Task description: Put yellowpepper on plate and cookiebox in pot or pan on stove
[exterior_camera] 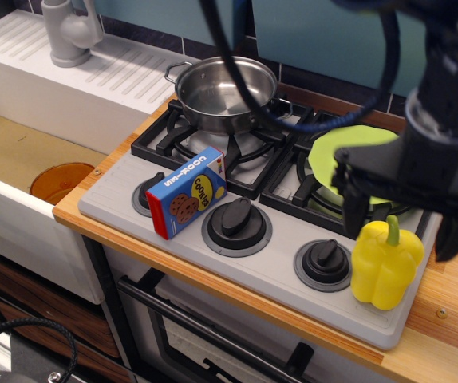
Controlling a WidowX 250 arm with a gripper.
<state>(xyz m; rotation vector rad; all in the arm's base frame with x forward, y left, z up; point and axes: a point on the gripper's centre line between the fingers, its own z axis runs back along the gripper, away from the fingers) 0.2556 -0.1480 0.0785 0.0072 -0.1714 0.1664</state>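
Stove (289,263): we take this grey cooktop as our landmark; it sits on a wooden counter (444,319), with two black grates at its back and three black knobs along its front.

Pot (223,92): we see it on the stove's back-left grate, upright and with nothing inside.

Plate (337,152): we see the lime-green disc on the stove's back-right grate, its right and front parts hidden behind the arm.

Cookiebox (187,191): we find it at the stove's front-left, lying tilted just beside the left knob (151,194) and partly covering it, with the middle knob (237,219) near its right end. It is outside the pot.

Pepper (385,263): we see it upright at the stove's front-right corner, just right of the right knob (325,259), stem up. It is in front of the plate and not on it.

Gripper (402,219): we see it above the stove's front-right part, over the pepper, with its two dark fingers (355,209) spread wide apart, one on each side of the stem. It holds nothing, and we cannot tell whether either finger touches the pepper.

Sink (21,152): we see it left of the stove, with an orange disc (60,182) lying in it.

Faucet (69,30): we see it behind the sink, well left of the stove.
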